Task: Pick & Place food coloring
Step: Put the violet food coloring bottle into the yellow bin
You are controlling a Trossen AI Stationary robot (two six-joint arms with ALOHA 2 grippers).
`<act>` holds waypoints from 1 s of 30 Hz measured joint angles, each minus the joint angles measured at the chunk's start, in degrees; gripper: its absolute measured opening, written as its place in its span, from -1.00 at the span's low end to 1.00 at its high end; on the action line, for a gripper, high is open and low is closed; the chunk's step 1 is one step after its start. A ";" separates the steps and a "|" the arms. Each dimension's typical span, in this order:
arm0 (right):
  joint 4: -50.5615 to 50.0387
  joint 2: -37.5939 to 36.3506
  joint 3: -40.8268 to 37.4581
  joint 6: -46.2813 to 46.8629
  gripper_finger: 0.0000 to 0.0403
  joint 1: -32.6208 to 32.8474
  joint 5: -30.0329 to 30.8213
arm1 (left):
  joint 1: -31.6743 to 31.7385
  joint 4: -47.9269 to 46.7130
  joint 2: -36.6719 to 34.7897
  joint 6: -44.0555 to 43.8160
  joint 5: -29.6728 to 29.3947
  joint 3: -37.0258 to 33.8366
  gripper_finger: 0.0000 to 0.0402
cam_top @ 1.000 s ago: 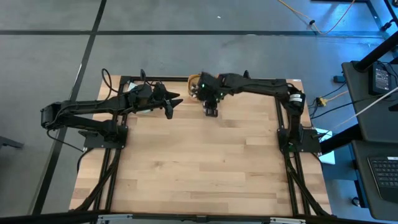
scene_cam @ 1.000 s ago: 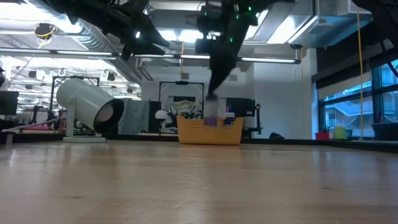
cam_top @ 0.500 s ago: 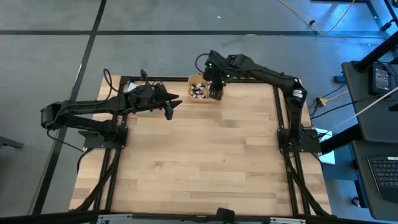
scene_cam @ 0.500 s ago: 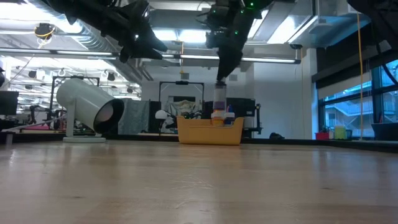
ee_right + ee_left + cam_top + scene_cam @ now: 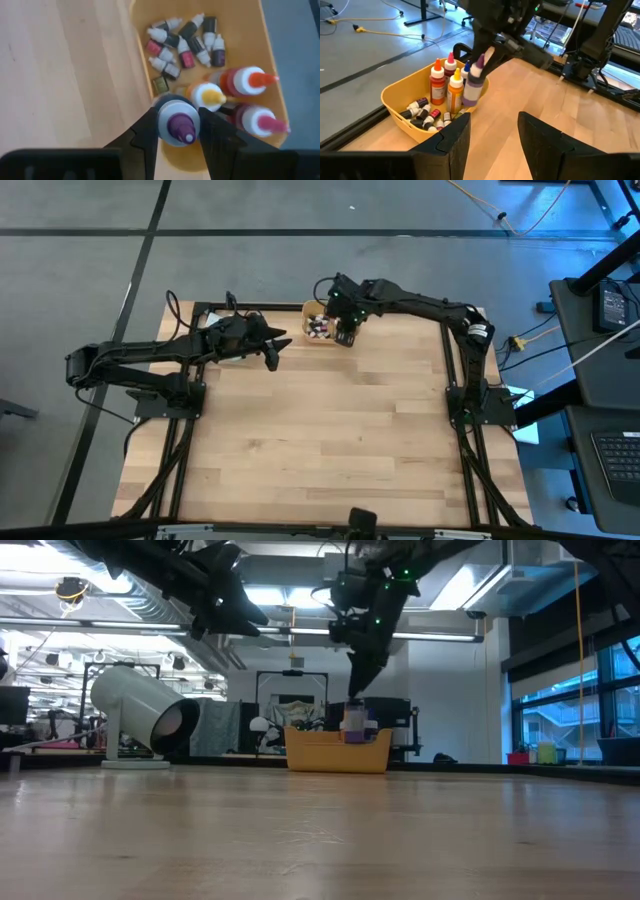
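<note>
Two dark robot arms are working over a broad wooden worktop (image 5: pixel 320 440), seen from above, from table height, and from each wrist. At the far edge of the worktop, a large white cup (image 5: pixel 140 720) is lying on its side to the left of an orange bin (image 5: pixel 405 117). The bin is holding the food coloring: four tall squeeze bottles (image 5: pixel 445 82) with orange, yellow, pink and blue tips are standing upright at one end, and a cluster of tiny vials (image 5: pixel 187 37) with dark, red and white bodies is lying loose on the bin's floor. The right tool (image 5: pixel 176 131) is hanging over the bin's near wall with its fingers (image 5: pixel 147 132) closing narrowly around the neck of a purple-capped bottle (image 5: pixel 472 85), which is hanging upright just above the rim. The left tool (image 5: pixel 492 135) is waiting in the air to the left of the bin, well apart from it, with its fingers spread moderately wide and holding nothing. The step in hand appears to be the placing: the bottle is being carried to the bin for release. The next move probably calls for lowering the bottle into the free space beside the standing bottles without knocking them, and then parting the fingers.
</note>
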 joint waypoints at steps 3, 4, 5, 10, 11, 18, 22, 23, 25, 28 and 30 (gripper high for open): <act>1.47 0.00 -0.77 0.47 -0.39 -0.08 -0.16 | 0.00 0.00 0.00 0.02 0.00 0.00 -0.20; 1.97 0.00 -0.79 0.47 -0.39 -0.10 -0.12 | -0.01 0.01 0.00 0.02 0.00 0.00 -0.20; 2.33 0.00 -0.79 0.47 -0.39 -0.10 -0.09 | -0.01 0.02 0.00 0.04 0.00 0.00 -0.20; 1.11 0.01 -0.66 0.44 -0.39 -0.35 2.02 | 0.02 0.00 0.00 0.04 0.00 0.00 -0.18; 0.16 0.10 -0.67 0.33 -0.39 -0.42 3.29 | 0.02 -0.01 0.00 0.04 0.00 0.00 -0.18; -0.03 0.22 -0.75 -0.03 -0.39 -1.08 5.16 | 0.04 -0.07 0.00 0.09 0.00 0.00 -0.20; 0.02 0.22 -0.75 0.13 -0.39 -1.13 4.25 | 0.04 -0.07 0.00 0.09 0.00 0.00 -0.19; 0.06 0.22 -0.75 0.47 -0.39 -1.13 3.73 | 0.04 -0.07 0.00 0.21 0.00 0.00 -0.19; 1.36 0.17 -1.37 0.90 -0.39 -1.10 3.62 | 0.02 -0.09 0.00 0.52 -0.01 0.00 -0.18; 2.54 0.15 -3.42 1.10 -0.39 -1.13 3.60 | 0.04 -0.11 0.00 0.52 -0.02 0.00 -0.19; 3.26 0.15 -4.92 1.10 -0.39 -1.13 3.60 | 0.03 -0.13 0.00 0.52 -0.01 0.00 -0.20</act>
